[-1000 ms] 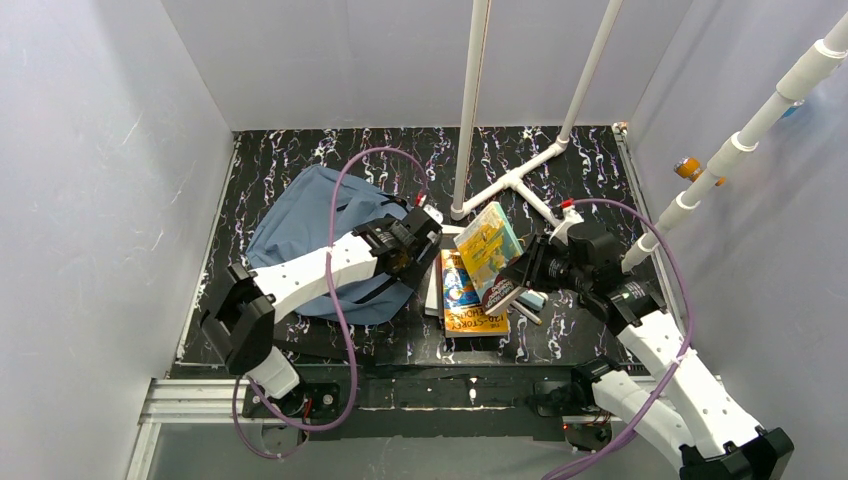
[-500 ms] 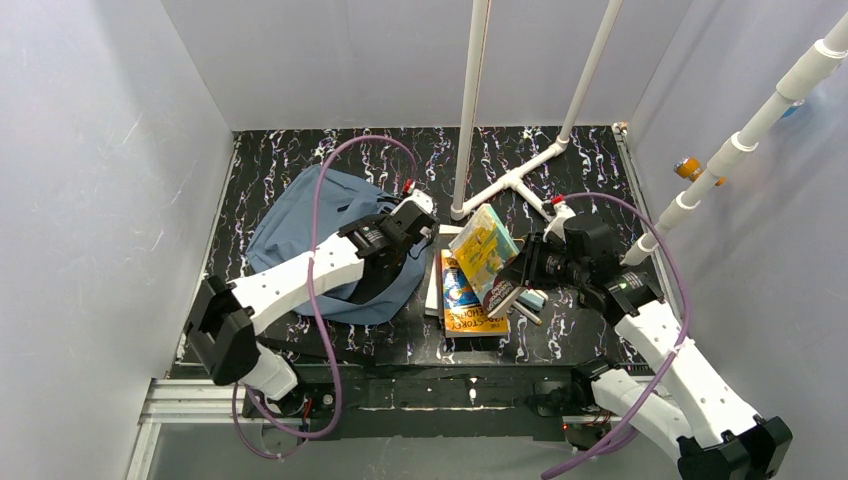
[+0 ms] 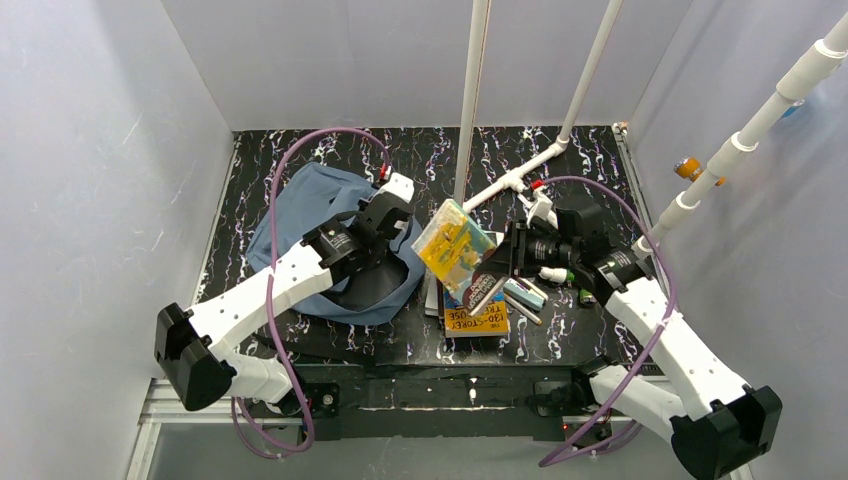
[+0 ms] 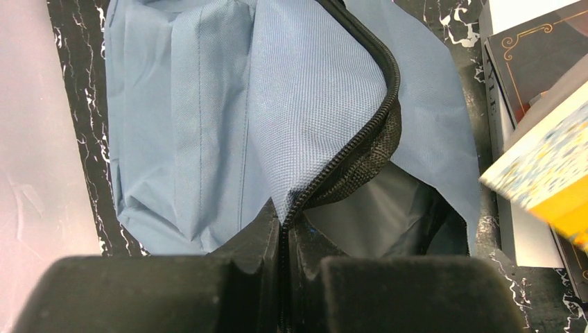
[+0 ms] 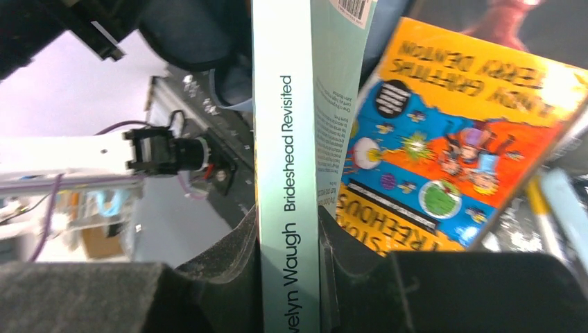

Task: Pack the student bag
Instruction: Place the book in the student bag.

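Observation:
The student bag (image 3: 300, 215) lies at the left of the table, slate-blue, with its dark zipper (image 4: 360, 139) undone and the mouth (image 4: 395, 215) gaping. My left gripper (image 3: 390, 222) (image 4: 286, 223) is shut on the bag's zipper edge and holds that flap up. My right gripper (image 3: 505, 255) (image 5: 288, 243) is shut on a book (image 3: 455, 240) (image 5: 286, 139) with a pale green spine and a yellow cover. It holds the book tilted in the air just right of the bag's mouth. The book's corner (image 4: 548, 180) shows at the right of the left wrist view.
An orange and blue paperback (image 3: 478, 312) (image 5: 451, 139) tops a small stack of books beside the bag. Pens and markers (image 3: 522, 297) lie right of it. A white pipe frame (image 3: 512, 180) stands on the far table, and walls close in both sides.
My left gripper closed on the bag's zipper edge and rose, lifting the flap. My right gripper carried the book left, closer to the bag's mouth.

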{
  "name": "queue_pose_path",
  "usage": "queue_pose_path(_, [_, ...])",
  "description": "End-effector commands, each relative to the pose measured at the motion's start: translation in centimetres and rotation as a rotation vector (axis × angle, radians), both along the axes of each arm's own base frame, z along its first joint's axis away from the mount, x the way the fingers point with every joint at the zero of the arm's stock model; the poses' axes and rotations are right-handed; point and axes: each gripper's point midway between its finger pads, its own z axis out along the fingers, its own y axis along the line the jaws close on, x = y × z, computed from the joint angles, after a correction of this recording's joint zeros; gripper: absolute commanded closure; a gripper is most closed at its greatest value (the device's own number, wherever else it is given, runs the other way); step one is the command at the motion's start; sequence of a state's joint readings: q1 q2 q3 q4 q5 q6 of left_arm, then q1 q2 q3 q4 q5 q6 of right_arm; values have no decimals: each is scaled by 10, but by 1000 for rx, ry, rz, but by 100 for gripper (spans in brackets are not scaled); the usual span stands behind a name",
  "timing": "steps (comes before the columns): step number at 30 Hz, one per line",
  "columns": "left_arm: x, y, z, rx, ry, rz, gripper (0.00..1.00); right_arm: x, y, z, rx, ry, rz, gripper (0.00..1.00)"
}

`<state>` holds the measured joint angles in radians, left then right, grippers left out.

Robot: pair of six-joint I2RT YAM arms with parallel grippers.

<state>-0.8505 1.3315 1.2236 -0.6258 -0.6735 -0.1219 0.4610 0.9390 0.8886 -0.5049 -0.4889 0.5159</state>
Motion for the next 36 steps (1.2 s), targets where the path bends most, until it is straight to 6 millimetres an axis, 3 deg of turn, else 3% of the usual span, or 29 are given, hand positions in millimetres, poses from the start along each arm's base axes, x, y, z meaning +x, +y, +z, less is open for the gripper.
queue_pose_path(1, [3,6,22,-54,-70,14,100,-9,36,70,270,-100,202,99])
queue_pose_path(8, [2,5,30,-103,-75,-3,100,-33,71,72,414,29,370,99])
queue_pose_path(13, [1,4,39,-108,-90,-33,100,-47,113,53,381,112,455,99])
queue_pose_path(17, [-3,9,45,-111,-104,-43,100,-31,129,51,467,132,395,99])
queue_pose_path(25, [-16,17,61,-158,-155,-99,100,0,153,23,429,232,325,99])
queue_pose_path(31, [-22,24,67,-165,-195,-128,100,22,143,-22,199,226,196,99])
queue_pose_path(36, [-23,21,63,-173,-182,-134,100,22,140,-30,157,234,178,99])
